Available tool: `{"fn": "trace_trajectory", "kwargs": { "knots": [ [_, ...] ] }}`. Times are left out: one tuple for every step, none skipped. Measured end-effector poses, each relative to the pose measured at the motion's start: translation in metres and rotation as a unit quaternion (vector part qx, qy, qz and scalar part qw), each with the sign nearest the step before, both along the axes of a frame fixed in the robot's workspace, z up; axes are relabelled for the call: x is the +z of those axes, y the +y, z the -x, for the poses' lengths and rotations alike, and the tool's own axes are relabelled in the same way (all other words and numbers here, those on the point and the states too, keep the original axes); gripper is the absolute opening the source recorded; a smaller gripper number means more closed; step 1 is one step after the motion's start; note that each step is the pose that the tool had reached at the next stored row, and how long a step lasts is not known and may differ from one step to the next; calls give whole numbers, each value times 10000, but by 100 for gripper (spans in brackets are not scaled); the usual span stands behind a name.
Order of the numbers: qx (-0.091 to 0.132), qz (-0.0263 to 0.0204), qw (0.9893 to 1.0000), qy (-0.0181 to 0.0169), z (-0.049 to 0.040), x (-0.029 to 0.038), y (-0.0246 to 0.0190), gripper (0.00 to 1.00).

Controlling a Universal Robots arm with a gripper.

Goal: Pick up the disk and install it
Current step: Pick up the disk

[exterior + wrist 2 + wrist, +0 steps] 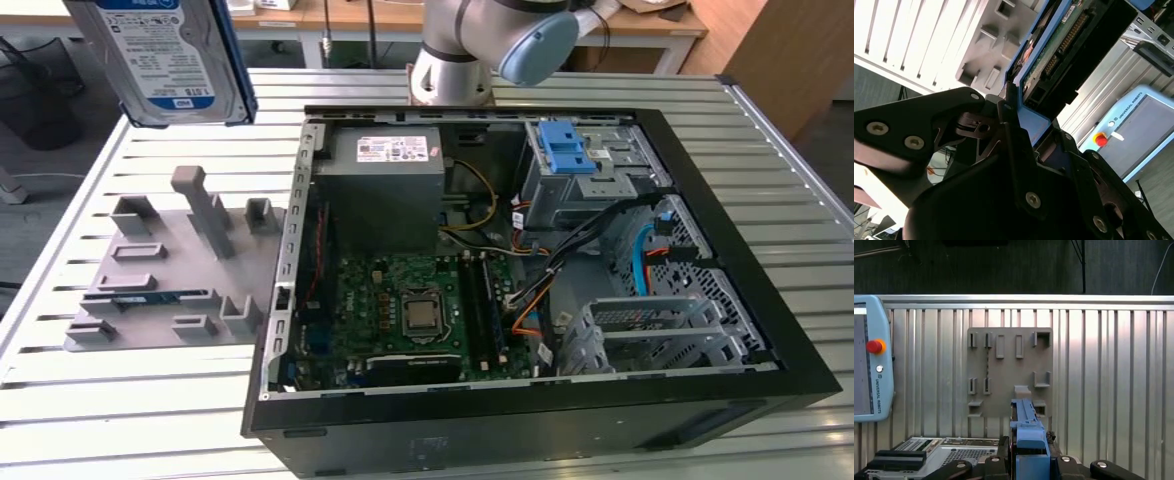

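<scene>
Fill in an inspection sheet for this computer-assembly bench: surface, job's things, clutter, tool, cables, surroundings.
Surface: slatted metal table, carrying an open computer case.
Job's things: disk in its blue frame, lifted above the table at the exterior view's left; drive cage with a blue latch, inside the case.
Clutter: grey slotted holder plate beside the case.
Tool: tool shut on the disk's blue frame.
Cables: coloured wire bundles inside the case.
Surroundings: arm base at the table's far edge; control tablet with a red button.
</scene>
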State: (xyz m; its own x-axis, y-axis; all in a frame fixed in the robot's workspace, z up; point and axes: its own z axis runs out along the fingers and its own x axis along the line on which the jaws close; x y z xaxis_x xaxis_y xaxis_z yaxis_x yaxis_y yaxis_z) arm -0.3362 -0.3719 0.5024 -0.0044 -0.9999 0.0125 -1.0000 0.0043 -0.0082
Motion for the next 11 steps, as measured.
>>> {"fn": "trace_trajectory", "kwargs": {
  "knots": [
    [0, 0, 10000, 0, -10, 0, -1, 36],
    [0, 0, 10000, 0, -19, -1, -2, 36],
    [0, 0, 10000, 0, -28, -1, -3, 36],
    [0, 0, 10000, 1, -38, -1, -4, 36],
    [0, 0, 10000, 1, -48, -1, -6, 36],
    [0, 0, 10000, 1, -57, -1, -7, 36],
    [0, 0, 10000, 2, -66, -1, -8, 36],
    [0, 0, 10000, 2, -75, -1, -9, 36],
    [0, 0, 10000, 2, -85, -1, -10, 36],
    [0, 0, 10000, 2, -95, -1, -11, 36],
    [0, 0, 10000, 2, -106, -1, -12, 36]
  ]
}}
